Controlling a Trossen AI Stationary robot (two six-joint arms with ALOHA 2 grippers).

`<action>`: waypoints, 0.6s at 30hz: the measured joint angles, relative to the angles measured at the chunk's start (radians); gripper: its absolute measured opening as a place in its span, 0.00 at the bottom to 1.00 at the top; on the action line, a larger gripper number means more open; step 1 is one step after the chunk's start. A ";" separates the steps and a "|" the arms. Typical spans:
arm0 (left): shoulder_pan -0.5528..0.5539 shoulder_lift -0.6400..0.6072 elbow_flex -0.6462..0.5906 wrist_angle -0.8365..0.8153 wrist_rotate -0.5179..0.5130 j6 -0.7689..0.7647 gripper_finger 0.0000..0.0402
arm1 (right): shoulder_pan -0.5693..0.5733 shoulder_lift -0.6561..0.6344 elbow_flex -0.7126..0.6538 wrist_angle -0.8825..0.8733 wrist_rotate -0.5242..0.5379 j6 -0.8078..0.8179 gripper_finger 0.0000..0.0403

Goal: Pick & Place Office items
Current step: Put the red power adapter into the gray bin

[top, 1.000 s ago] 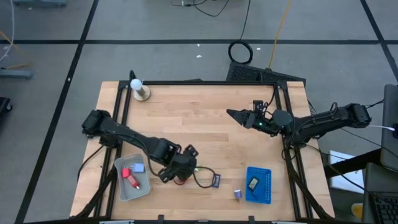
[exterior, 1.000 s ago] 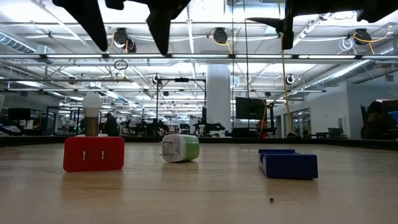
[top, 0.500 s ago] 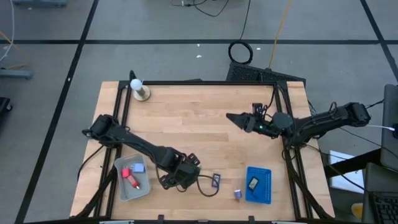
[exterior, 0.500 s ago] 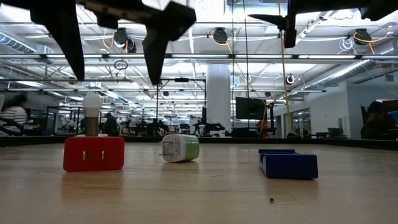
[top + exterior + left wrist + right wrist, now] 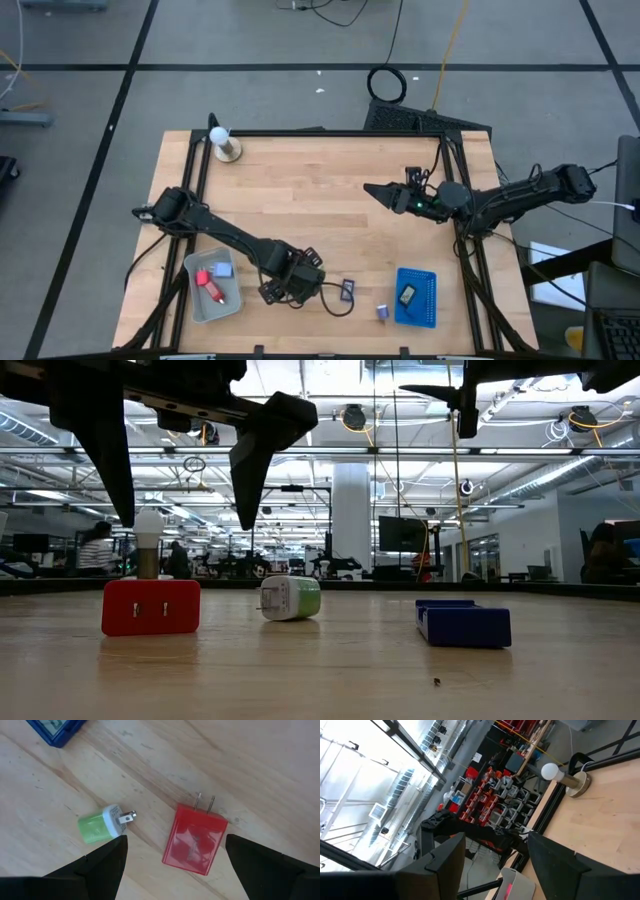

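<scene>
My left gripper (image 5: 290, 286) (image 5: 175, 870) hangs open near the table's near edge, above a red plug block (image 5: 195, 840) (image 5: 150, 607) that lies flat on the wood. Its fingers (image 5: 250, 465) stand above and to either side of the block without touching it. A green-white plug (image 5: 100, 825) (image 5: 290, 598) lies beside the block. A small dark-blue piece (image 5: 347, 290) (image 5: 463, 623) and a purple bit (image 5: 383, 311) lie farther right. My right gripper (image 5: 382, 190) (image 5: 497, 870) is open in the air over the table's right half.
A grey tray (image 5: 200, 305) at the near left holds red and light-blue pieces. A blue tray (image 5: 428, 300) at the near right holds a black rectangle. A white ball on a wooden base (image 5: 222, 143) stands at the far left corner. Bare wood spans the middle.
My left gripper has moved toward the table's near edge and come down over the red plug block, staying open. The pieces on the table have not moved.
</scene>
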 joint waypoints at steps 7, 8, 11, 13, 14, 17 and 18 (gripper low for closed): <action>0.000 0.000 0.000 -0.007 0.024 -0.024 0.84 | 0.000 0.000 0.000 -0.001 0.000 0.000 0.52; 0.000 0.000 0.000 -0.011 0.024 -0.025 0.84 | 0.000 0.000 0.000 -0.001 -0.001 0.000 0.52; 0.000 0.000 0.000 -0.014 0.024 -0.025 0.84 | 0.000 0.000 0.000 -0.001 -0.003 0.000 0.52; 0.000 0.000 0.000 -0.014 0.024 -0.028 0.84 | 0.000 0.000 0.000 -0.001 -0.003 0.000 0.52; 0.000 0.000 0.000 -0.014 0.024 -0.030 0.84 | 0.000 0.000 0.000 -0.001 -0.003 0.000 0.52; 0.000 0.000 0.000 -0.018 0.028 -0.040 0.84 | 0.000 0.000 0.000 -0.001 -0.003 0.000 0.52; 0.000 0.000 0.000 -0.020 0.029 -0.040 0.84 | 0.000 0.000 0.000 -0.001 -0.003 0.000 0.52</action>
